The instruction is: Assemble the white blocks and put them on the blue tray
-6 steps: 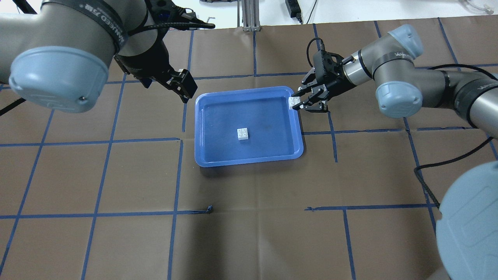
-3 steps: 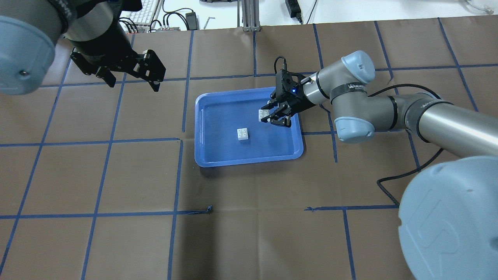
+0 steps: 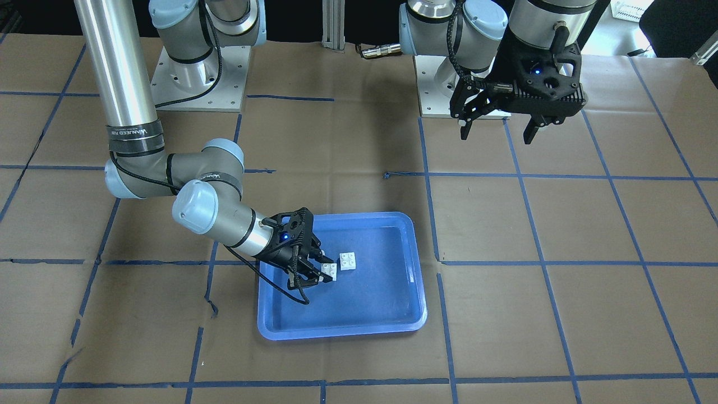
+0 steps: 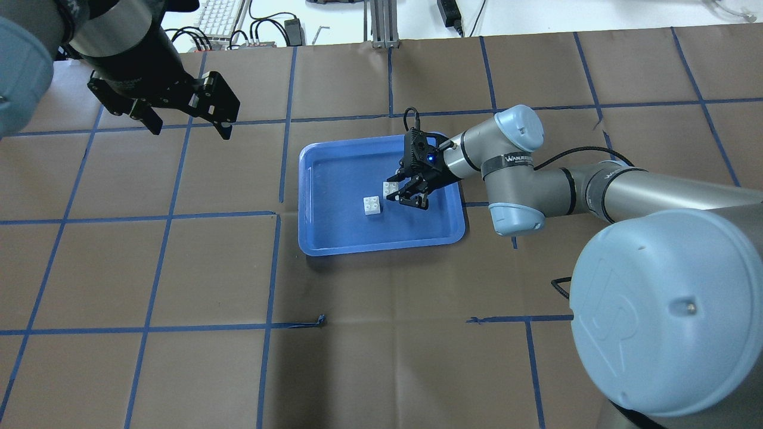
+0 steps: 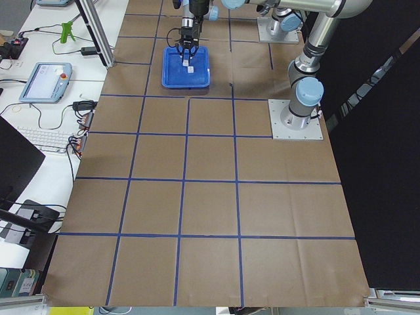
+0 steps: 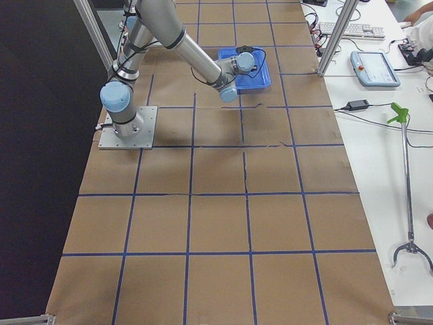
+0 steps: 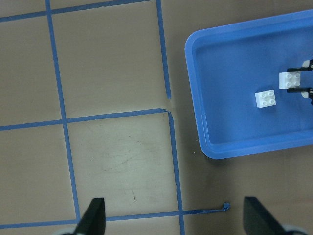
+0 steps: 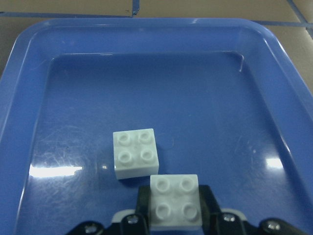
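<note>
The blue tray (image 4: pixel 340 238) lies mid-table, also in the front view (image 3: pixel 370 320). One white block (image 4: pixel 372 205) sits studs-up on the tray's bottom, seen in the right wrist view (image 8: pixel 135 153). My right gripper (image 4: pixel 394 189) is shut on the second white block (image 4: pixel 390 188) and holds it studs-up just above the tray floor, right beside the first; it shows close up (image 8: pixel 175 201). My left gripper (image 4: pixel 191 128) is open and empty, high over the table far to the tray's left. Its camera sees both blocks (image 7: pixel 265 98).
Brown paper with blue tape lines covers the table (image 4: pixel 381 333). A keyboard and cables (image 4: pixel 226 15) and an aluminium post (image 4: pixel 378 24) lie beyond the far edge. Both arm bases (image 3: pixel 471 73) stand at the robot side.
My right gripper has carried its white block from the tray's far right corner inward, to beside the lying block. My left arm has shifted a little further to the left and stayed wide open.
</note>
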`<state>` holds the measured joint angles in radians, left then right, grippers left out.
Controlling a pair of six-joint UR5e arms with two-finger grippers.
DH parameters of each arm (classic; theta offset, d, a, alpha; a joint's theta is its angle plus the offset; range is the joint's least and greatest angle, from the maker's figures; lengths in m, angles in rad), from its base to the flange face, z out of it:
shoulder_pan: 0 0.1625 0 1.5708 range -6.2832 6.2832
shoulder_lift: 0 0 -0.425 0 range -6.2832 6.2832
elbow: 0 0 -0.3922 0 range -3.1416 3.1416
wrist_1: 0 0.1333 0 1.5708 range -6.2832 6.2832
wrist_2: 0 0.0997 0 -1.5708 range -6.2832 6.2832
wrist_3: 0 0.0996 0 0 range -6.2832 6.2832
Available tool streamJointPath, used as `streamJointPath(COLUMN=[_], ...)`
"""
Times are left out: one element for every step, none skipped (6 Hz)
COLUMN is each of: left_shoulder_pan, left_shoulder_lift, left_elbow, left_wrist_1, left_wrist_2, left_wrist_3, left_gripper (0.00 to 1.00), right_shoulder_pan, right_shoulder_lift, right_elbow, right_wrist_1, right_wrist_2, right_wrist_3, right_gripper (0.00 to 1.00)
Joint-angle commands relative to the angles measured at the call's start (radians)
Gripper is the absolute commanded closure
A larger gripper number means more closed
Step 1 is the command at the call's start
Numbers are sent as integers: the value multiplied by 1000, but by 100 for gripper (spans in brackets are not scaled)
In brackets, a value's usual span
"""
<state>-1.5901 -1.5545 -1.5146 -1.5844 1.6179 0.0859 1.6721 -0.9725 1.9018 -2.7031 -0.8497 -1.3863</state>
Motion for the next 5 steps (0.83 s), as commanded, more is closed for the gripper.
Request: streamJointPath(left_shoulder_pan=[2, 2, 4, 6, 9], left_shoulder_lift=[5, 5, 7, 7, 13], left_elbow=[1, -1, -1, 1, 1], left_wrist_1=[-14, -16, -16, -16, -16], left_wrist_2=[-3, 2, -1, -3, 0], left_wrist_3=[0, 0, 0, 0, 0], left_gripper=[1, 1, 1, 1, 1], right_shoulder_pan=[12, 12, 12, 15, 27], right_shoulder_lift=[-2, -5, -6, -6, -18], right_elbow=[17, 17, 19, 20, 20], right_wrist_1=[-3, 0, 3, 3, 5], right_wrist_2=[-2, -3, -3, 0, -3], right_wrist_3=[16, 21, 21, 33, 36], right_gripper=[82, 82, 82, 82, 82])
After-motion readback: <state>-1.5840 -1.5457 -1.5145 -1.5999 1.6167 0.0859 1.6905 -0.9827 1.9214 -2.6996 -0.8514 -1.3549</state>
